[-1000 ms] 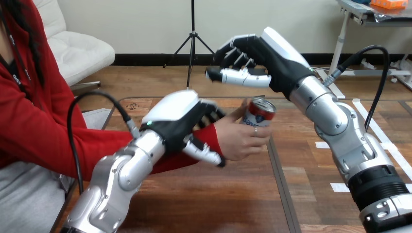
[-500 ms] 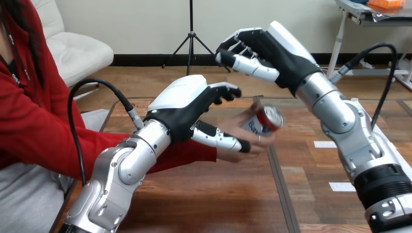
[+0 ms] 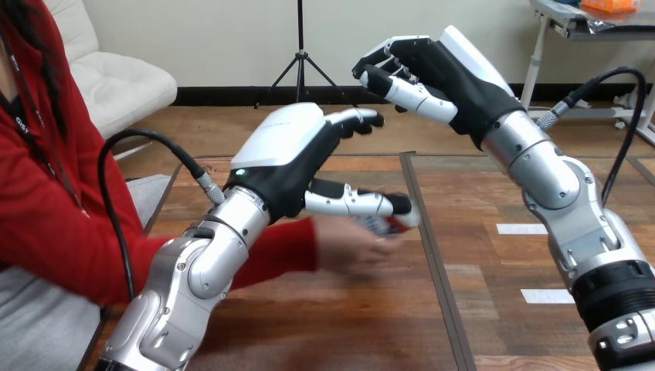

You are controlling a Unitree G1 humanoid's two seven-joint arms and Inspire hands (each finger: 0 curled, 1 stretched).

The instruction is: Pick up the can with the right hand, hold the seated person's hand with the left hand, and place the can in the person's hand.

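The person's hand (image 3: 349, 249) lies low over the wooden table (image 3: 324, 325) at the middle, blurred, with a red, white and blue can (image 3: 384, 225) in its fingers. My left hand (image 3: 297, 158) hovers above it, open, fingers straight and thumb stretched out over the can. It is apart from the person's hand and wrist. My right hand (image 3: 436, 73) is raised higher, up and to the right of the can, fingers loosely bent and holding nothing. My left thumb hides part of the can.
The person's red sleeve (image 3: 266, 253) reaches in from the left across the table. A dark seam (image 3: 434, 263) runs front to back through the tabletop. White tape marks (image 3: 519, 229) lie to the right.
My left hand let go of the person's wrist, opened and lifted. The person's hand drew back left and down with the can. My right hand rose slightly to the right.
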